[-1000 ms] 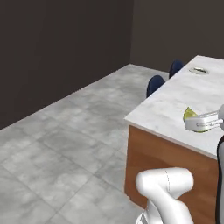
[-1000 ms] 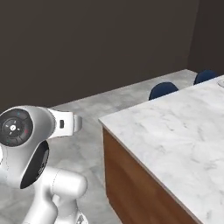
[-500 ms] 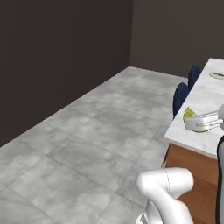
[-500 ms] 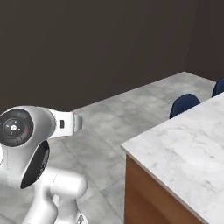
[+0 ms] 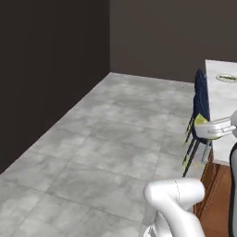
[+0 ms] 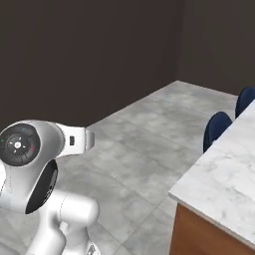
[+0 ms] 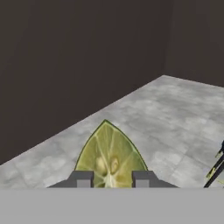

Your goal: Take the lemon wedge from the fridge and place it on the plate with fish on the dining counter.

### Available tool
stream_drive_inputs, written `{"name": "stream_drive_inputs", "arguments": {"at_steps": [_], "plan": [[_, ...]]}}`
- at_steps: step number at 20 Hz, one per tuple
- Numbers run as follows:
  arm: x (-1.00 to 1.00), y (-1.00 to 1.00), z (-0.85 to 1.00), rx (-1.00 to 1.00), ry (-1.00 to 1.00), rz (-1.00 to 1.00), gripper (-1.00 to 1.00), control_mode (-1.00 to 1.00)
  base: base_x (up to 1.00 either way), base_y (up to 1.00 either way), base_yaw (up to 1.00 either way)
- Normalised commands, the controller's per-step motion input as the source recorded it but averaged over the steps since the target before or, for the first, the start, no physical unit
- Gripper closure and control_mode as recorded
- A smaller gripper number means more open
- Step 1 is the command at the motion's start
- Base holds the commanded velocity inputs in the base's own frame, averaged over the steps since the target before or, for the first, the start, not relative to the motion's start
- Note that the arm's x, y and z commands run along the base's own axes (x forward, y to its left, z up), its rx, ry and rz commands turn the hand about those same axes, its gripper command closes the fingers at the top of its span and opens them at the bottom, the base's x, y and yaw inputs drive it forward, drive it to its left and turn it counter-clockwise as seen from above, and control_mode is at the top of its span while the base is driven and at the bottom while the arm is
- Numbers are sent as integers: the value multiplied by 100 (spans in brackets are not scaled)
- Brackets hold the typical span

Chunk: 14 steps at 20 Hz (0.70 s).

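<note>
While the base faces an open stretch of grey tiled floor (image 5: 115, 134) with dark walls (image 6: 89, 55) behind it, the gripper (image 7: 112, 179) holds the lemon wedge (image 7: 111, 155) between its two dark finger tips (image 7: 81, 178), which stand narrow and pressed on the lower part of the fruit. In the hand view the wedge stands with its pointed end up and its cut face toward the camera, yellow-green, with pale seeds near the middle. In the left base view the same wedge (image 5: 200, 121) appears as a small yellow-green piece at the tip of the white hand (image 5: 216, 128), at the right edge of the picture, in front of a dark blue chair (image 5: 200, 99). The dining counter (image 5: 222, 99) with its white marble top lies to the right of this chair, and its brown wooden side is seen below. Far back on this top rests the plate with fish (image 5: 227, 77), a shallow white disc, well apart from the wedge. In the right base view the marble top (image 6: 226, 169) fills the lower right corner, with two blue chairs (image 6: 216, 130) beside its far edge.
</note>
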Motion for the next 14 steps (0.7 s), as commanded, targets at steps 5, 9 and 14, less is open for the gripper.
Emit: {"name": "stream_drive_inputs", "arguments": {"at_steps": [5,9,14], "plan": [[0,0,0,0,0,0,100,100,100,100,-44],[0,0,0,0,0,0,100,100,100,100,-44],[0,0,0,0,0,0,100,100,100,88,-37]]}}
